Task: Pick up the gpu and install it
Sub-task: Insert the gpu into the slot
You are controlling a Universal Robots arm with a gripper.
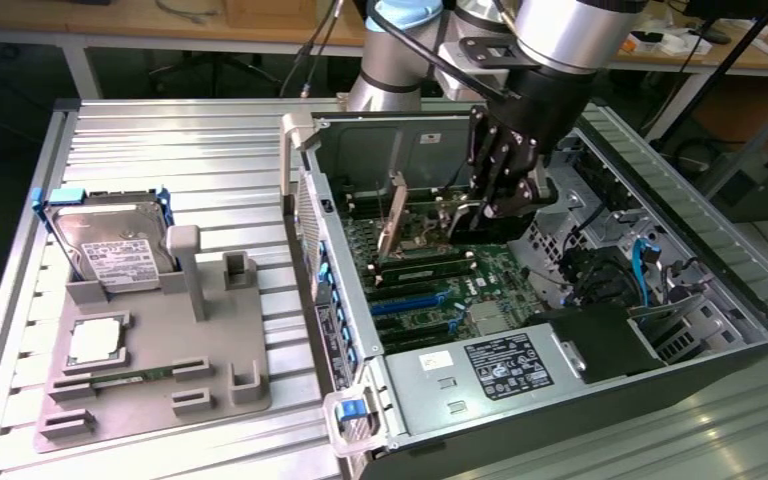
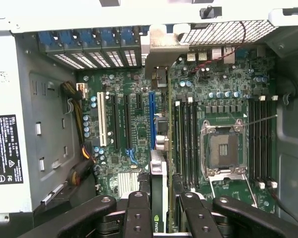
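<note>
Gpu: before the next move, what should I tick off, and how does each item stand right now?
1. gpu clamped between the fingers of the gripper: ok.
2. Card standing edge-on above the motherboard: ok.
3. Silver end bracket pointing to the rear wall of the case: ok.
4. Card edge lined up with the blue slot: cannot tell; it looks just beside it.
5. Card seated in a slot: cannot tell.
</note>
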